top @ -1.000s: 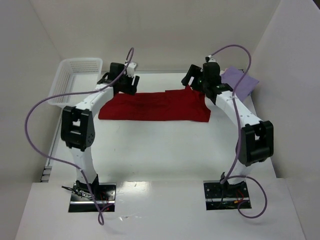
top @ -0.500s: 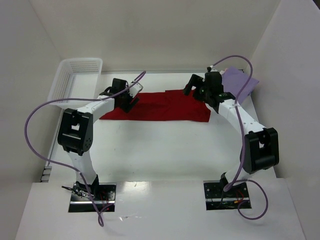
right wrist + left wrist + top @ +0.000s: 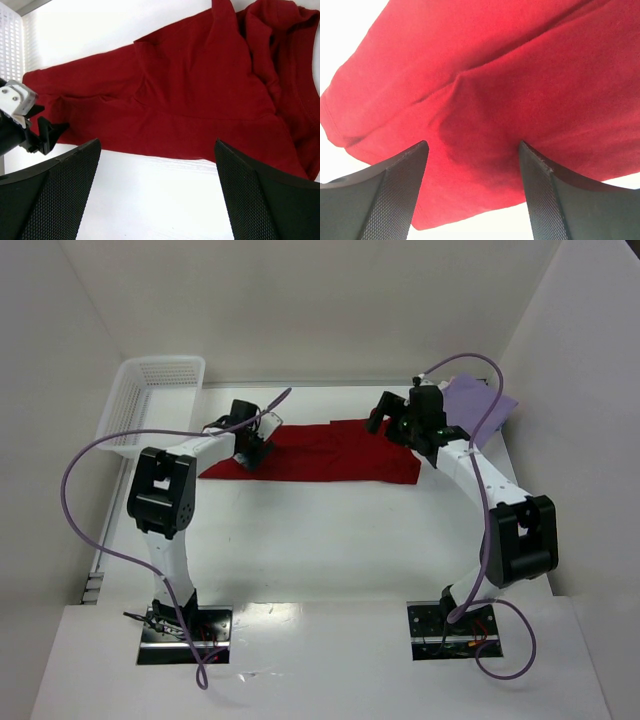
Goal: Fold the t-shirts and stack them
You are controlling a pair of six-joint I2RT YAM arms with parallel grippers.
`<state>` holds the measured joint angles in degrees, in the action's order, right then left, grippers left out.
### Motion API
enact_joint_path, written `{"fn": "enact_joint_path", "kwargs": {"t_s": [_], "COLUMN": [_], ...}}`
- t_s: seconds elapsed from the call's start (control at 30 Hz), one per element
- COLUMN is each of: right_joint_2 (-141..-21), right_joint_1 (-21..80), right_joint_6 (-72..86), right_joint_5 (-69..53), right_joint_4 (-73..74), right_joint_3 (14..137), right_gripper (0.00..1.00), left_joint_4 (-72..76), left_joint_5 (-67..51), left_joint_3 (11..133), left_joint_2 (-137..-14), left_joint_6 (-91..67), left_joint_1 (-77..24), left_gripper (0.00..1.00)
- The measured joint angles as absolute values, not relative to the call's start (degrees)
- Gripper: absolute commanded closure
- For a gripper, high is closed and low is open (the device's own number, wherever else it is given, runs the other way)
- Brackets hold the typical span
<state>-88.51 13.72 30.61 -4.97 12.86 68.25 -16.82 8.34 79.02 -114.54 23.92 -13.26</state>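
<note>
A white table (image 3: 320, 540) between white walls: the dark red t-shirt (image 3: 320, 452) lies spread crosswise on its far half, its right end rumpled. The left gripper (image 3: 472, 150) reaches down at the shirt's left end, fingers apart; whether they touch cloth cannot be told. The right gripper (image 3: 157, 145) hangs above the right end, fingers wide apart. A lavender shirt (image 3: 492, 405) lies far right, a white basket (image 3: 135, 405) far left.

No legible writing in any view.
No lettering, label, brand mark or number can be read on the dark red t-shirt (image 3: 330, 455), on the lavender t-shirt (image 3: 462, 392) or on the white mesh basket (image 3: 130, 410); all three surfaces show plain.
</note>
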Motion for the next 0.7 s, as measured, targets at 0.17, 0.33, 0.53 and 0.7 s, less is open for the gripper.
{"fn": "enact_joint_path", "kwargs": {"t_s": [0.17,0.33,0.53,0.7], "right_joint_2": [-89.45,-89.49,-89.49,-90.56], "right_joint_1": [13.72,13.72,13.72,13.69], "right_joint_6": [30.61,30.61,31.35,32.32], "right_joint_5": [-5.08,-4.89,-3.40,-1.76], "right_joint_4": [12.88,12.80,12.82,12.82], "right_joint_3": [68.25,68.23,68.07,68.05], "right_gripper": [0.01,0.01,0.01,0.01], "left_joint_4": [-20.97,-24.86,-30.70,-34.83], "left_joint_5": [12.88,13.02,11.81,8.78], "left_joint_3": [79.83,79.85,78.67,75.55], "left_joint_2": [-114.87,-114.21,-112.44,-109.84], "left_joint_6": [19.40,12.78,3.36,-5.26], "left_joint_1": [-15.92,-18.50,-24.73,-32.05], "left_gripper": [0.19,0.15,0.10,0.05]}}
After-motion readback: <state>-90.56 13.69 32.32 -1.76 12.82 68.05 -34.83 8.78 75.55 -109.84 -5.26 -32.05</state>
